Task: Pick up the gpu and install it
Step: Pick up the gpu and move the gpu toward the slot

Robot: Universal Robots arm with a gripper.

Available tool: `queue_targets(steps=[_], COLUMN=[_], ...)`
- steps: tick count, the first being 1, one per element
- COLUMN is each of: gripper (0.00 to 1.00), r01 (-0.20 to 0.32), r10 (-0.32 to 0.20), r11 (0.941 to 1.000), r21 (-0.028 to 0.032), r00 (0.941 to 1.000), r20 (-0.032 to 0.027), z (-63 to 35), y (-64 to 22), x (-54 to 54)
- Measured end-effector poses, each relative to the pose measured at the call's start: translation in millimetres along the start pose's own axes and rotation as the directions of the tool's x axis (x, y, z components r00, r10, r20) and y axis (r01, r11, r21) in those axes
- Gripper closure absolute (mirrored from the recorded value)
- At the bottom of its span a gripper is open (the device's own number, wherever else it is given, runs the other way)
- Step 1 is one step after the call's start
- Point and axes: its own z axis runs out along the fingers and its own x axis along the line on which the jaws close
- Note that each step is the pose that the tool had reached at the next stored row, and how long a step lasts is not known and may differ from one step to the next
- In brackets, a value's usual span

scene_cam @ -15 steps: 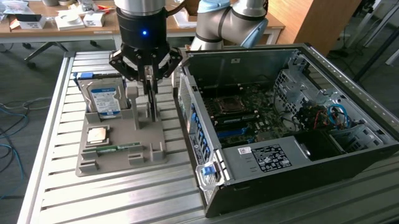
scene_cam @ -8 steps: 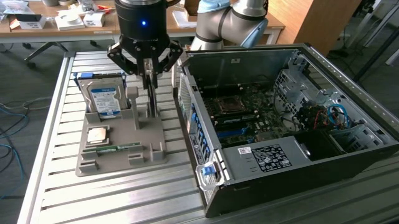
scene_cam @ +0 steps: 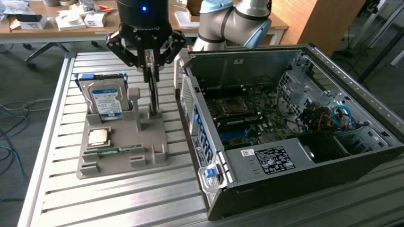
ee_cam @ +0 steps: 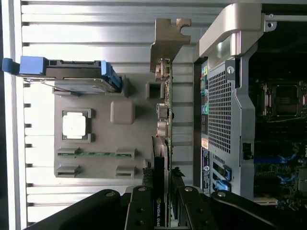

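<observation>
The slatted metal worktop (scene_cam: 113,198) carries two containers. The larger is one open computer case (scene_cam: 243,165), lying on its side at the exterior view's right. Inside it lies a green motherboard (scene_cam: 252,113), with a loop of blue cables (scene_cam: 341,116) toward the far corner. The wrist view shows the case's perforated wall (ee_cam: 220,110) just beside the second container.

That second container is one grey parts holder (scene_cam: 126,161), flat on the worktop at the exterior view's left, near the case but apart from it. Three parts sit in it, one of each kind. One silver hard drive (scene_cam: 106,101) with a blue-white label and blue side rails stands upright at the holder's far end. One gpu (scene_cam: 154,94) is held on edge in the air above the side nearest the case. It looks like a thin dark line in both views, and the wrist view shows its pale bracket (ee_cam: 168,38) at one end. One square processor (scene_cam: 98,137) lies flat in a recess near the middle. One slim green memory stick (scene_cam: 120,150) rests across two small posts at the near end.

One grey arm (scene_cam: 227,21) reaches over from behind the case. Its black jaws hang directly above the gpu, one on each face of the card, pinching its upper edge. The card's lower edge hangs clear above the holder's slot.
</observation>
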Motion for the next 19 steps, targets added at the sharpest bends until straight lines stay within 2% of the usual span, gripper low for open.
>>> queue_targets(steps=[10, 11, 12, 14, 15, 19], gripper=[0.74, 0.74, 0.74, 0.74, 0.74, 0.74], r01=[0.001, 0.001, 0.001, 0.001, 0.001, 0.001], r10=[-0.001, -0.001, -0.001, -0.001, -0.001, -0.001], r11=[1.0000, 1.0000, 1.0000, 1.0000, 1.0000, 1.0000], r21=[0.0000, 0.0000, -0.0001, -0.0002, -0.0002, -0.0002], r00=[1.0000, 1.0000, 1.0000, 1.0000, 1.0000, 1.0000], r20=[0.0000, -0.0002, 0.0000, 0.0000, 0.0000, -0.0001], z=[-25.2, -35.9, -41.7, -63.5, -69.0, -76.7], y=[1.2, 1.7, 1.9, 2.9, 3.2, 3.5], x=[-0.6, -0.9, -1.0, -1.5, -1.7, -1.9])
